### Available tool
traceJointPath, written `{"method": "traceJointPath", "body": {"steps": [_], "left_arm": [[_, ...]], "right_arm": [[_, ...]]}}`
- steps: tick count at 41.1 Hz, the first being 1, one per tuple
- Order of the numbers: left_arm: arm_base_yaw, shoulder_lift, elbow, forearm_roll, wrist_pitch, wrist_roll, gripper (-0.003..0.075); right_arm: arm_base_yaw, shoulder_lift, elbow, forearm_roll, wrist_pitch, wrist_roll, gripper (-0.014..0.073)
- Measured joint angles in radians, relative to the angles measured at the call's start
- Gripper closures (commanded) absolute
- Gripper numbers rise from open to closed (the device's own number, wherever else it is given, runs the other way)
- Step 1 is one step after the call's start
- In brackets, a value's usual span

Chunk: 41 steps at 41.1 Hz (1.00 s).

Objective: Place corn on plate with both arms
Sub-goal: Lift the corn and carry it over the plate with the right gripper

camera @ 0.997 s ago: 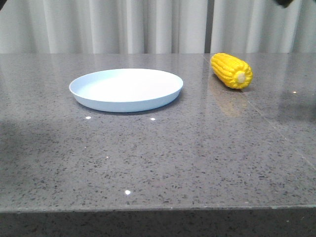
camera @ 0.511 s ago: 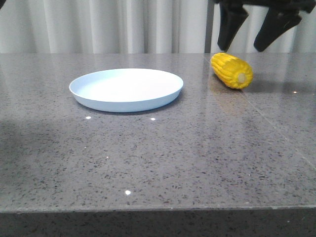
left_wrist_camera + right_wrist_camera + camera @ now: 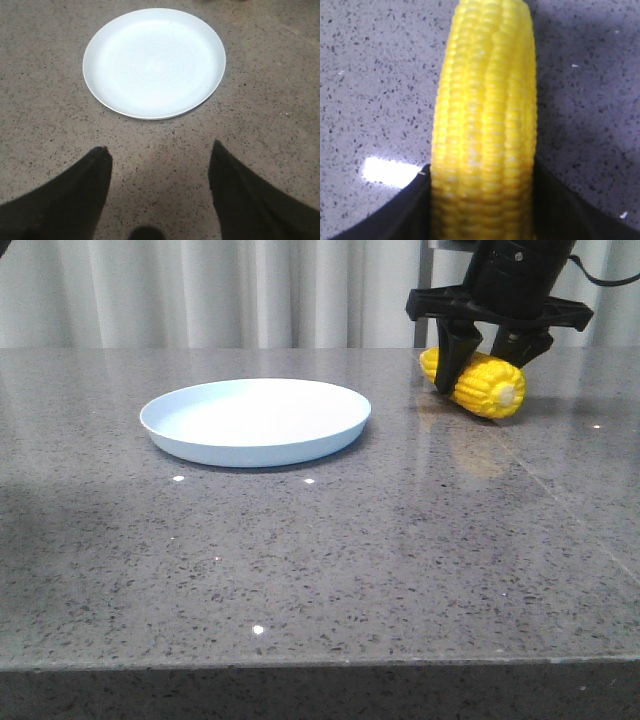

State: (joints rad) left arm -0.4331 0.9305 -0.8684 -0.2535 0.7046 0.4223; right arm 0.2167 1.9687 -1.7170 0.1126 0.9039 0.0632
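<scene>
The yellow corn [image 3: 492, 390] lies on the grey table at the far right, its pale stub end facing me. My right gripper [image 3: 482, 375] has come down over its middle. In the right wrist view its black fingers [image 3: 415, 205] press against both sides of the corn [image 3: 485, 100], so it is shut on the cob, which still rests on the table. The pale bluish-white plate [image 3: 255, 452] sits left of the corn with nothing on it. My left gripper [image 3: 159, 146] hangs open above the table, a short way from the plate [image 3: 154, 62].
The speckled grey stone table [image 3: 330, 560] runs to a front edge close to the camera. A white curtain [image 3: 250, 290] hangs behind the table. Nothing else stands on the surface.
The right gripper dropped from above the corn down around it and its fingers met the cob. The corn shifted slightly to the right. The plate stayed put.
</scene>
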Motion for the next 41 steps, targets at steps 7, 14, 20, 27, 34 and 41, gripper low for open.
{"method": "traceJointPath", "body": {"steps": [7,14,20,27,34,41], "left_arm": [[0.0,0.0,0.0,0.0,0.0,0.0,0.03],[0.0,0.0,0.0,0.0,0.0,0.0,0.03],[0.0,0.0,0.0,0.0,0.0,0.0,0.03],[0.0,0.0,0.0,0.0,-0.002,0.0,0.03],[0.0,0.0,0.0,0.0,-0.002,0.0,0.03],[0.0,0.0,0.0,0.0,-0.002,0.0,0.03]], "right_arm": [[0.002,-0.05,-0.002,0.0,0.021,0.0,0.0344],[0.047,-0.15,-0.002,0.0,0.053,0.0,0.0344],[0.148,-0.229,-0.002,0.0,0.058,0.0,0.0344],[0.271,-0.247,-0.002,0.002,0.044,0.042,0.0344],[0.368,-0.243,0.049,0.003,-0.056,0.149,0.0344],[0.403,-0.207,0.125,0.004,-0.198,0.271,0.0344]]}}
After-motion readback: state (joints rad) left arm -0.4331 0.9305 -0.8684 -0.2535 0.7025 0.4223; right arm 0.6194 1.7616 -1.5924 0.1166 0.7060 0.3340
